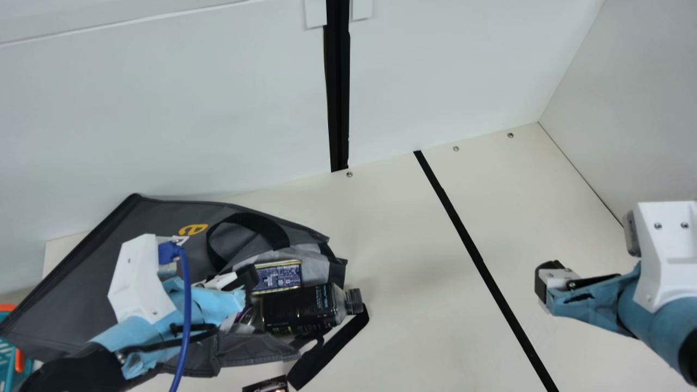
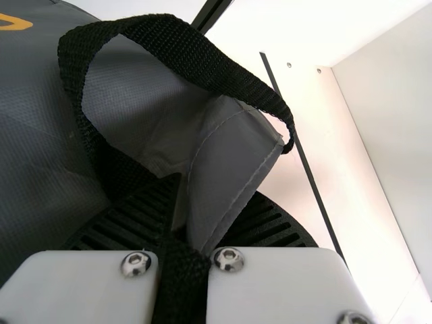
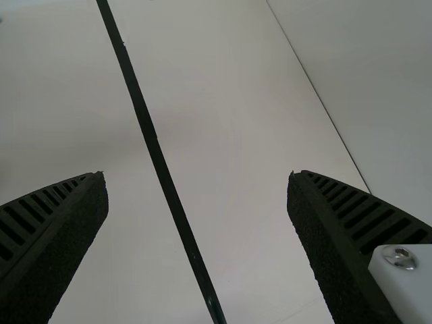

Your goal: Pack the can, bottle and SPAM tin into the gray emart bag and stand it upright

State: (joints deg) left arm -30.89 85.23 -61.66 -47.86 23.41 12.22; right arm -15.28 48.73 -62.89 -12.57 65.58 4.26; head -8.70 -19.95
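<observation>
The gray emart bag (image 1: 92,283) lies on its side at the main view's left, its mouth facing right. Just inside the mouth are the blue SPAM tin (image 1: 280,276) and the dark bottle (image 1: 299,310), whose cap pokes out. A shiny purple-edged piece, perhaps the can (image 1: 246,316), is partly hidden behind my left arm. My left gripper (image 1: 248,277) is at the opening; in the left wrist view this gripper (image 2: 192,226) is shut on the bag's edge (image 2: 229,158) and strap. Away to the right, my right gripper (image 1: 547,283) hangs over the table; in its wrist view the gripper (image 3: 198,179) is open, holding nothing.
A black handle strap (image 1: 329,348) trails onto the table (image 1: 414,305) below the bottle. A dark printed item (image 1: 267,385) shows at the bottom edge, and a teal and orange object (image 1: 8,354) at the left edge. White walls (image 1: 446,65) stand behind and at the right.
</observation>
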